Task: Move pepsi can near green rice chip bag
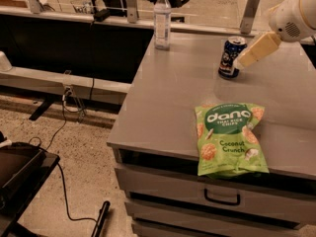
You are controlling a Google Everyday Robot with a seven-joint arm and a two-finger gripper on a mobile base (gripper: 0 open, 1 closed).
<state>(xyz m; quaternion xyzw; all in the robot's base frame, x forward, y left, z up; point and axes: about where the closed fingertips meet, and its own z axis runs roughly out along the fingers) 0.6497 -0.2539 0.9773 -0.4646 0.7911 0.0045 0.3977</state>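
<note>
The pepsi can (230, 57), dark blue with a silver top, stands upright at the back right of the grey cabinet top (173, 98). The green rice chip bag (229, 139) lies flat near the front edge, well in front of the can, its lower end over the edge. My gripper (248, 57) reaches in from the upper right on a white arm. Its cream tip is higher than the can, overlapping its right side only in the view, not touching.
A clear plastic bottle (161, 19) with a white cap stands at the back left of the top. Drawers with a dark handle (222, 197) are under the front edge. Cables and a dark stand (19, 177) are on the floor to the left.
</note>
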